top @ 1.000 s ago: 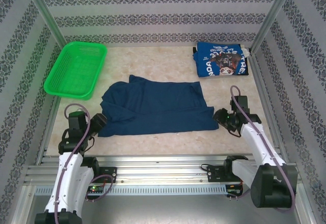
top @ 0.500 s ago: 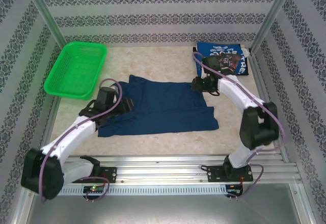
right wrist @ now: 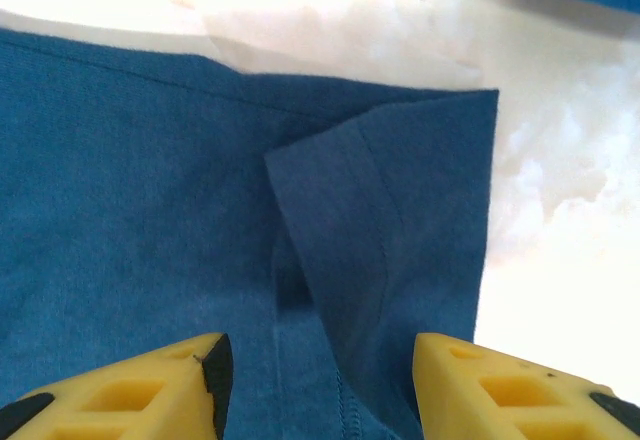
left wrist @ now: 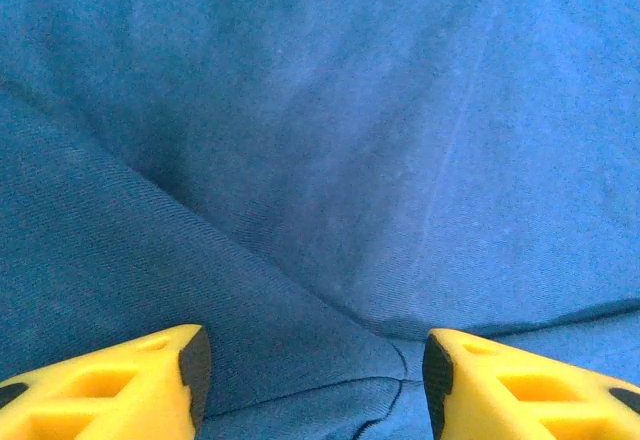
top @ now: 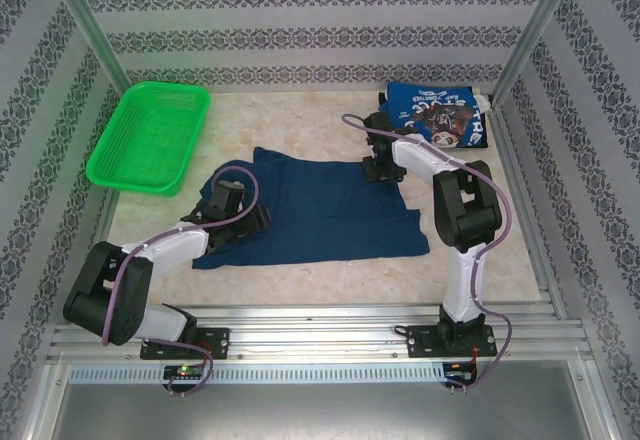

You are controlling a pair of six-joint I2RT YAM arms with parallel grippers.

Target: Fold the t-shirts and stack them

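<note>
The dark navy t-shirt [top: 320,210] lies spread and wrinkled in the middle of the table. My left gripper [top: 238,212] is low over its left side, jaws open, with folded navy cloth [left wrist: 300,160] under and between the yellow fingers [left wrist: 120,390]. My right gripper [top: 378,165] is at the shirt's far right corner. Its jaws are open above a folded-over hemmed flap [right wrist: 380,230] beside the shirt's edge. The brighter blue t-shirt [top: 437,117], folded with its print up, rests at the back right.
A green mesh basket [top: 150,135] sits at the back left. Patterned walls and two metal posts [top: 530,35] enclose the marble-look table [top: 300,280]. A metal rail [top: 320,335] runs along the near edge.
Both arms have stretched out from the near edge onto the navy shirt: the left to its left side, the right to its far right corner. The left jaws have narrowed a little.
</note>
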